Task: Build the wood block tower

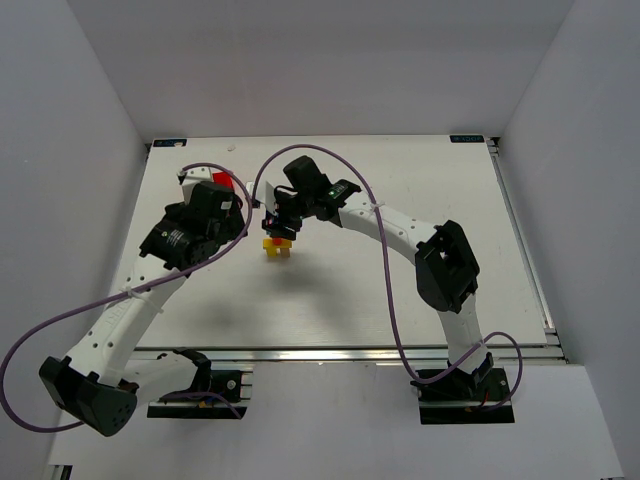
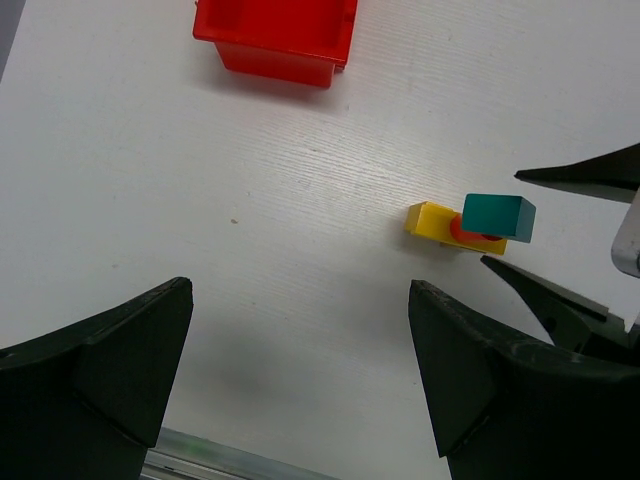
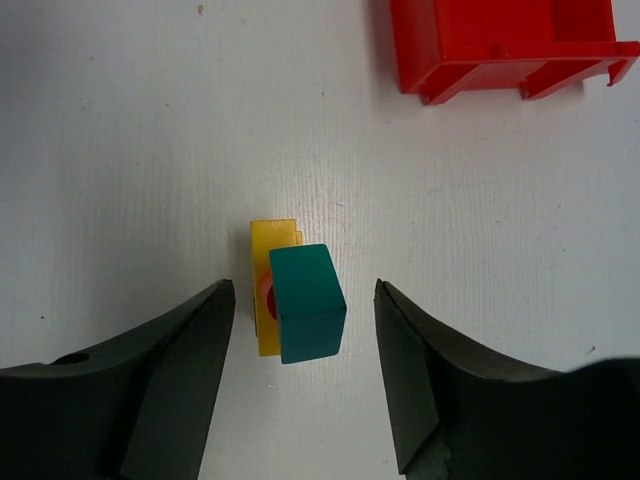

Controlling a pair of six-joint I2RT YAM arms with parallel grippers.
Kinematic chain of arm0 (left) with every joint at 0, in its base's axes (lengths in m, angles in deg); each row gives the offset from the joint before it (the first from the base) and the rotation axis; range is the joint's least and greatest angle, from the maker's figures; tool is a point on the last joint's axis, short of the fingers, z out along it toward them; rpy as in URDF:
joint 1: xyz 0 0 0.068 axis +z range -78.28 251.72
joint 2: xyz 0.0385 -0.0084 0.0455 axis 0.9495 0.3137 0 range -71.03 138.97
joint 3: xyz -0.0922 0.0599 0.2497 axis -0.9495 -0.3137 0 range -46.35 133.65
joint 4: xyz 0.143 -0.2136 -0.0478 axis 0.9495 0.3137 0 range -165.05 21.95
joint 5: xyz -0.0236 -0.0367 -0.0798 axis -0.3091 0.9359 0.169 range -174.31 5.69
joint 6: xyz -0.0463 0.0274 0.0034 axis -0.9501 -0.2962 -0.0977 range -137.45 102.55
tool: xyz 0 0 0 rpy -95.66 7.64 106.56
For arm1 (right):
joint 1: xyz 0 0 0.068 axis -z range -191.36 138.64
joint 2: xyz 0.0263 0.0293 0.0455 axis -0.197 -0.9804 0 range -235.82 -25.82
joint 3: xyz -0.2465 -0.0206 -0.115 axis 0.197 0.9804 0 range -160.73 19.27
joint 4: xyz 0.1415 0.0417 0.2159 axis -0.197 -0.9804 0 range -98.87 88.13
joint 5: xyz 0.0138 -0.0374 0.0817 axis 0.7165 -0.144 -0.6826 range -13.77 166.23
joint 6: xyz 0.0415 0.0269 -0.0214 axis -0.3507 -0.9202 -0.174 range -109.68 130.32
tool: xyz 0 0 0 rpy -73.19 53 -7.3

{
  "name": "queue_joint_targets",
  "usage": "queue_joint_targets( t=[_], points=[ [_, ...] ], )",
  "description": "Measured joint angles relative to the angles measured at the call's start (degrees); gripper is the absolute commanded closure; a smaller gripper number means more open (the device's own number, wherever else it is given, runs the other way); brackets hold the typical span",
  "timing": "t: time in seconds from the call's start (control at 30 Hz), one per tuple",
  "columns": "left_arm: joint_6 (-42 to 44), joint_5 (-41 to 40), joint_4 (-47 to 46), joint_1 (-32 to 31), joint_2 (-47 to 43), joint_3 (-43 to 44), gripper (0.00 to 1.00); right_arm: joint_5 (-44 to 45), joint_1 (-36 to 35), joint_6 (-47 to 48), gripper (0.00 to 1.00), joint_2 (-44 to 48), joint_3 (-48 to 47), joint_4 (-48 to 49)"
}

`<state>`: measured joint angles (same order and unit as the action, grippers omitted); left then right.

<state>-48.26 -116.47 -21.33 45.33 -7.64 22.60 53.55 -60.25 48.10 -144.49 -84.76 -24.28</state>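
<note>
The wood block tower (image 1: 277, 247) stands mid-table: a yellow block (image 3: 270, 240) across two upright blocks at the bottom, a red piece (image 3: 264, 293) on it, and a teal block (image 3: 308, 303) on top, sitting off-centre. My right gripper (image 3: 303, 287) is directly over the tower, open, with a gap on each side of the teal block. In the left wrist view the teal block (image 2: 497, 217) sits between the right gripper's fingers (image 2: 580, 175). My left gripper (image 2: 300, 288) hangs open over bare table to the left of the tower, holding nothing.
A red plastic bin (image 1: 222, 180) sits at the back left, just beyond the left gripper; it also shows as the bin (image 2: 275, 35) and the bin (image 3: 500, 40). Purple cables loop over both arms. The table's metal front rail (image 2: 200, 460) lies near the left gripper.
</note>
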Motion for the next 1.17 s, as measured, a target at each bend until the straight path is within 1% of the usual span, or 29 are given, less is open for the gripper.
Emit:
queue_joint_targets(
  t=[0.03,0.07,0.1,0.23,0.3,0.4,0.5,0.57,0.67,0.73,0.8,0.97,1.07,1.17],
  points=[
    [0.02,0.11,-0.04,0.04,-0.15,0.0,0.02,-0.13,0.0,-0.11,0.3,0.02,0.0,0.0],
    [0.04,0.2,-0.09,0.04,-0.33,0.0,0.02,-0.2,0.0,-0.28,0.17,0.02,0.0,0.04],
    [0.09,0.31,-0.15,0.04,-0.55,0.0,0.02,-0.24,0.0,-0.57,0.11,0.13,0.0,0.07],
    [0.15,1.2,-0.2,0.09,-1.88,0.02,0.02,-0.39,0.02,-2.36,0.11,2.36,1.68,2.01],
    [0.15,1.77,-0.2,0.09,-2.73,0.11,0.02,0.44,0.11,-4.55,0.11,5.79,4.61,3.39],
    [0.13,2.6,-0.13,0.07,-3.85,0.44,0.02,3.34,0.46,-9.9,0.11,13.2,11.43,8.11],
    [-0.31,2.86,0.37,0.07,-4.24,1.55,0.02,8.02,1.38,-18.16,0.11,21.33,18.51,13.27],
    [-1.01,2.95,1.14,0.07,-4.26,2.43,0.02,14.19,2.64,-26.25,0.11,27.43,23.96,16.37],
    [-2.47,3.13,2.6,0.07,-4.26,2.8,0.02,23.21,5.31,-37.18,0.11,36.87,33.48,17.57],
    [-3.45,3.28,3.76,0.07,-4.17,2.78,0.02,29.66,7.1,-44.35,0.11,43.21,40.15,15.15],
    [-4.24,3.5,4.59,0.07,-4.13,2.71,0.02,35.91,7.89,-51.15,0.11,48.52,45.64,10.67],
    [-5.29,4.48,5.6,0.07,-4.26,2.64,0.02,47.08,7.52,-64.78,0.11,56.83,52.76,-3.19],
    [-5.7,4.59,6.21,0.07,-4.61,2.64,0.02,50.97,7.52,-69.35,0.11,61.94,56.17,-7.15],
    [-6.21,4.63,6.47,0.07,-5.22,2.29,0.02,52.46,7.52,-70.53,0.11,67.69,59.71,-7.56]
  ],
)
